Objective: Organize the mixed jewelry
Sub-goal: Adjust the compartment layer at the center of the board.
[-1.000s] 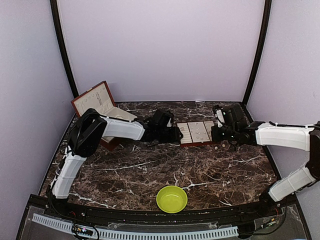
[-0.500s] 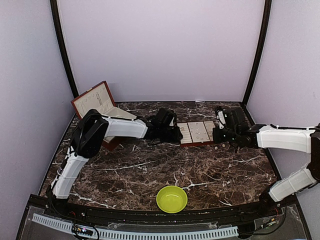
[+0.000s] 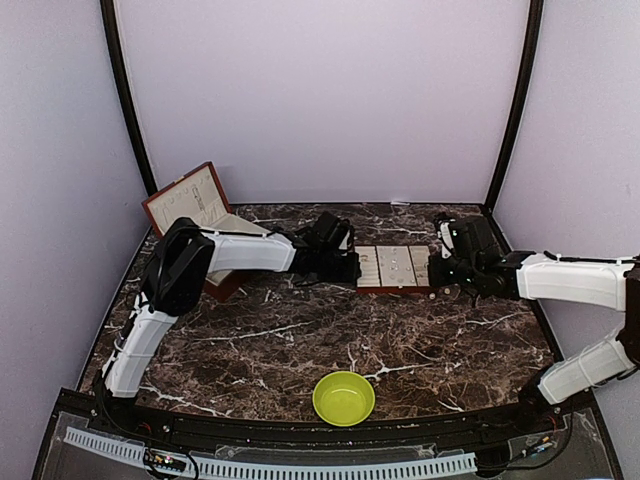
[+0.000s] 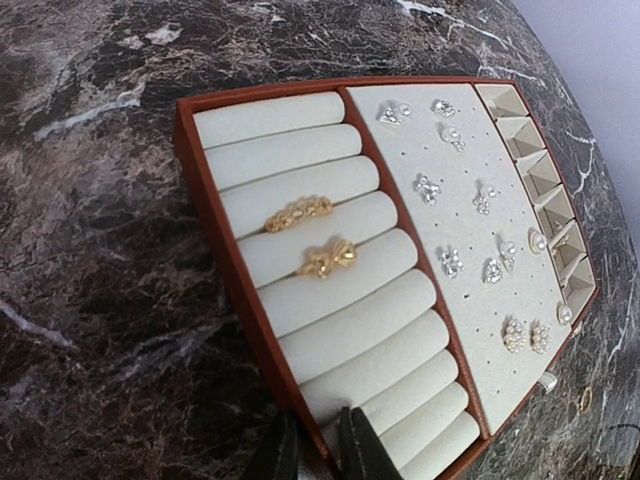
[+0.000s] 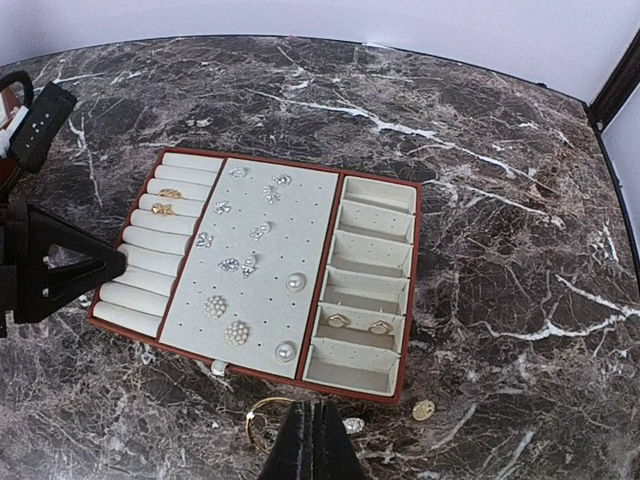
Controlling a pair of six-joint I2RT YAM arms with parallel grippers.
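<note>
My left arm rises from its base at the near left edge, then stretches across to the right, forearm low and almost level, with my left gripper pointing right. Its fingers stand close, with only a narrow slit between them; whether they pinch anything I cannot tell. My right arm bends in from the right side, my right gripper pointing left, its fingers pressed together

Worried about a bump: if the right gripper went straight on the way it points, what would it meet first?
Probably the tray, its near rim just ahead of the right gripper, though depth is unclear; the gold ring lies aside.
</note>
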